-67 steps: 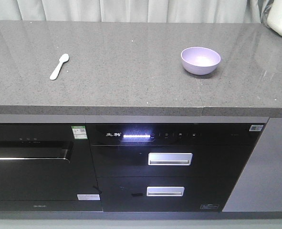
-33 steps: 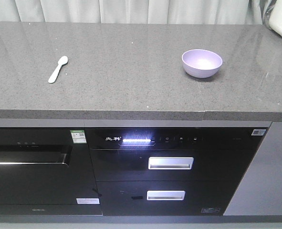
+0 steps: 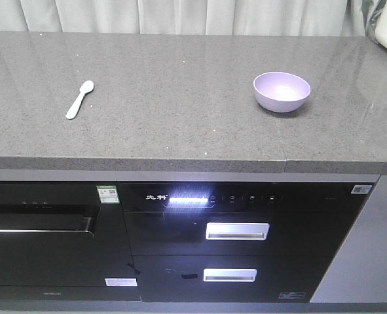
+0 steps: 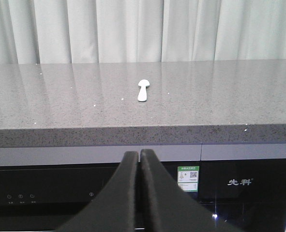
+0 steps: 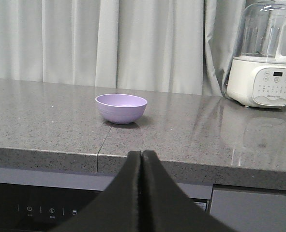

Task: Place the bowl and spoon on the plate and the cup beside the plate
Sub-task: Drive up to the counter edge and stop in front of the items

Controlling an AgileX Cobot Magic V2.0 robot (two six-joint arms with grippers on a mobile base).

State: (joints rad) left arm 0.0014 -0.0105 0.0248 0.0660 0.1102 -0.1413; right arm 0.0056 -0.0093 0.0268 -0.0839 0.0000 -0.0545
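Countertop: you are facing a grey speckled stone countertop (image 3: 180, 111); every place below is given against it.
Bowl: the lavender bowl (image 3: 281, 91) stands upright, mouth up, on the right part of the countertop, roughly midway between its front and back edges.
Spoon: the pale mint spoon (image 3: 80, 99) lies flat on the left part of the countertop. Its head points toward the back edge and its handle slants toward the front-left. It is at the opposite end of the countertop from the bowl.
Left gripper: your left gripper (image 4: 139, 152) has its two black fingers pressed together tip to tip, with nothing between them. In its wrist view the tips show against the strip under the countertop's front edge, in line with the spoon.
Right gripper: your right gripper (image 5: 141, 153) is closed the same way and carries nothing. Its tips show just above the countertop's front edge, slightly right of the bowl.
Seam: a thin seam (image 5: 102, 143) runs across the countertop from near the bowl to the front edge.
Blender: a white-based blender (image 5: 264, 72) with a clear jug stands at the countertop's far right, near the back.
Curtain: a pale curtain (image 3: 180, 14) hangs behind the countertop's back edge.
Below the countertop: a black glass front (image 3: 245, 248) has a lit strip and two silver handles (image 3: 237, 230).
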